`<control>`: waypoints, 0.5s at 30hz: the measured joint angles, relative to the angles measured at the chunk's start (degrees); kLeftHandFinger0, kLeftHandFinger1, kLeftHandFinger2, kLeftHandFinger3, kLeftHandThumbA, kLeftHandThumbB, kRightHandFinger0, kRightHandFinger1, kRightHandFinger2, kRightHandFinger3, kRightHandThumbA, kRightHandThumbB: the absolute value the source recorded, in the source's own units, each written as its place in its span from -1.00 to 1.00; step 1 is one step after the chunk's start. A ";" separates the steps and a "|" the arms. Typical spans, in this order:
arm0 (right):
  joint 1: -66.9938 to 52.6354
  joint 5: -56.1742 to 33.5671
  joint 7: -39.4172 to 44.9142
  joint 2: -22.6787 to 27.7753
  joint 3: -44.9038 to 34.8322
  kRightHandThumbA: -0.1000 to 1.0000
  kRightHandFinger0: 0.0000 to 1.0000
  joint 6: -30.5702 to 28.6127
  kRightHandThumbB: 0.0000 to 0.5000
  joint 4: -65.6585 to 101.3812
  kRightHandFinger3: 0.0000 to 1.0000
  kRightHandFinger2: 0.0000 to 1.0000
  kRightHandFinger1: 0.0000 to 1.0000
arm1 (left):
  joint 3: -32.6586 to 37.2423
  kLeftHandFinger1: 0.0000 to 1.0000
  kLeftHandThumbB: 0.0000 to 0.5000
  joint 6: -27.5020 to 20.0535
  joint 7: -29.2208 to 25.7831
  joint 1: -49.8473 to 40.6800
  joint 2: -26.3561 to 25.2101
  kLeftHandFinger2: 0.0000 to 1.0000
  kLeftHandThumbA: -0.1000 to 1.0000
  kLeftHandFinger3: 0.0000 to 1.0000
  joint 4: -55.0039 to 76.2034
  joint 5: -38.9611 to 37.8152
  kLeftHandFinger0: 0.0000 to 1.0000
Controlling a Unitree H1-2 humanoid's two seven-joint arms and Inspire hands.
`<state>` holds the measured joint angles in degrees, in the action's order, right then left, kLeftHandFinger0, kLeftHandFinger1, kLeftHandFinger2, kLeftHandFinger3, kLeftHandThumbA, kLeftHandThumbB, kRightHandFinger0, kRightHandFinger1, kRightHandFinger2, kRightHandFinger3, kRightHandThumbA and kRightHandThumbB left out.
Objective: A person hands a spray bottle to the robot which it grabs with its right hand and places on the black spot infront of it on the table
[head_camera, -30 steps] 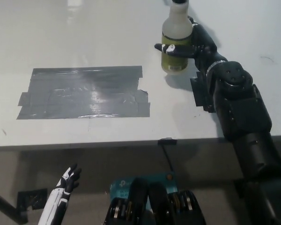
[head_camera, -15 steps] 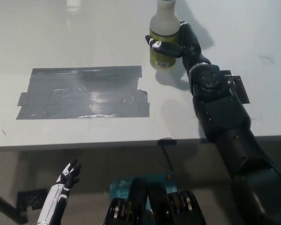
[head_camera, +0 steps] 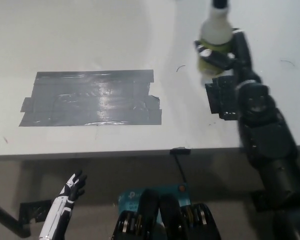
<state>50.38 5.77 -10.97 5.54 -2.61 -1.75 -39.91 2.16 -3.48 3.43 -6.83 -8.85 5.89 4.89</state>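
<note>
Head view: the black right hand [head_camera: 224, 54] is clamped around the spray bottle [head_camera: 215, 41], its fingers [head_camera: 210, 54] wrapped across the front of the bottle's lower body. The bottle is pale and translucent with yellowish liquid in its lower part, and stands roughly upright with its neck running out of the top edge of the picture; whether its base touches the desk [head_camera: 80, 30] cannot be told. It sits just beyond the black spot [head_camera: 90, 97], near its left side. There is a wide patch of grey glossy tape strips stuck flat on the white desk, with ragged ends on both sides. The black spot is a smaller piece of black tape [head_camera: 221, 99] on the desk to the right of the grey patch, just below the bottle and partly under the black forearm. The white left hand [head_camera: 72, 188] rests below the desk's near edge, lower than the spot, its fingers apart and holding nothing.
</note>
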 measured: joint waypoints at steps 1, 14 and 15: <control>-0.37 -0.06 -0.37 0.51 -0.74 0.26 -1.00 0.00 0.56 1.03 -0.64 -0.37 -0.77 | -0.06 1.00 -0.86 0.01 0.08 0.00 0.01 1.00 1.00 1.00 0.00 -0.14 1.00; -5.98 -2.05 -1.79 0.24 -5.82 0.17 -1.00 -1.21 0.53 5.09 -0.68 -0.52 -0.93 | -0.39 1.00 -0.89 1.01 0.34 -0.10 0.07 1.00 0.97 1.00 0.34 -0.91 1.00; -6.34 -2.23 -1.86 -0.04 -5.92 0.15 -1.00 -1.32 0.48 5.06 -0.67 -0.51 -0.92 | -0.43 1.00 -0.86 1.10 0.35 -0.09 0.07 1.00 0.97 1.00 0.38 -0.94 1.00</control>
<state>44.03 3.55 -12.82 5.50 -8.54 -3.07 -34.85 1.73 -2.38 3.79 -6.92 -8.78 6.28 3.95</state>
